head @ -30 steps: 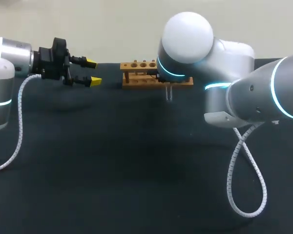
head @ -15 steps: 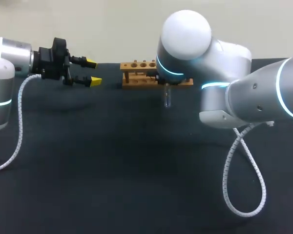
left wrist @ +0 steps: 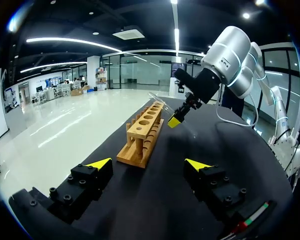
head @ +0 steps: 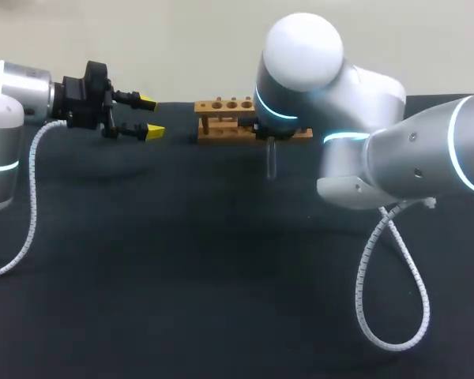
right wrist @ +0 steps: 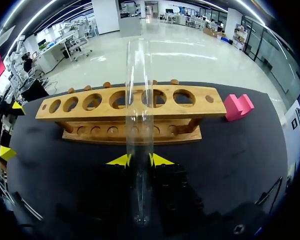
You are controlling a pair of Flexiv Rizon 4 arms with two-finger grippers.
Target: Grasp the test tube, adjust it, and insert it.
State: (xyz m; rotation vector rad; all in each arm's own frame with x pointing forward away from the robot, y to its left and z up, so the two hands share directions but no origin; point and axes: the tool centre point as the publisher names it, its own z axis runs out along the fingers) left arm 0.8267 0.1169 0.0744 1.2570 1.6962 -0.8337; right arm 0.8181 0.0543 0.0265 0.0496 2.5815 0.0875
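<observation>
tube (right wrist: 139,125): likely light, slick, brittle glass; best held mid-body, gently | right fingers (right wrist: 118,160): clamped on tube, at rack's (right wrist: 210,102) near side | left fingers (left wrist: 101,163): spread, empty, far left

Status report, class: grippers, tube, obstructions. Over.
Right gripper shut on test tube, before rack. Left gripper open, aside. Nothing between tube and rack.

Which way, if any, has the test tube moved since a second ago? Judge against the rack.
Yes. In the head view the test tube now reaches lower, further past the wooden rack.
</observation>
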